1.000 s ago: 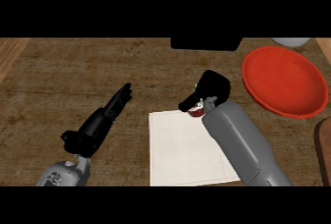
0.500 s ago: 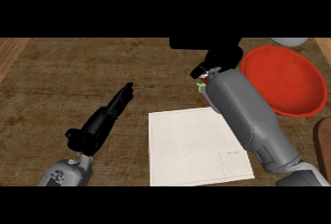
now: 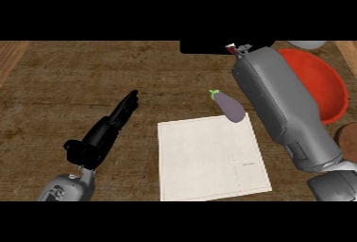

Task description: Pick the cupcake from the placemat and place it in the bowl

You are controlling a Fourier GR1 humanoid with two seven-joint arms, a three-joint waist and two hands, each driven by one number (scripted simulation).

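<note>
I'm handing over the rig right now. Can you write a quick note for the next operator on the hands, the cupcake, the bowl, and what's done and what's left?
Left hand: open, resting left of the placemat.
Right hand: hidden beyond its forearm, so its state is unknown.
Cupcake: off the placemat. A red-and-white bit at the forearm's tip is probably it.
Bowl: red, right of the forearm, and nothing visible in it.
Eggplant lies at the placemat's top corner.
Done: pick. Left: move over the bowl and release.
</note>
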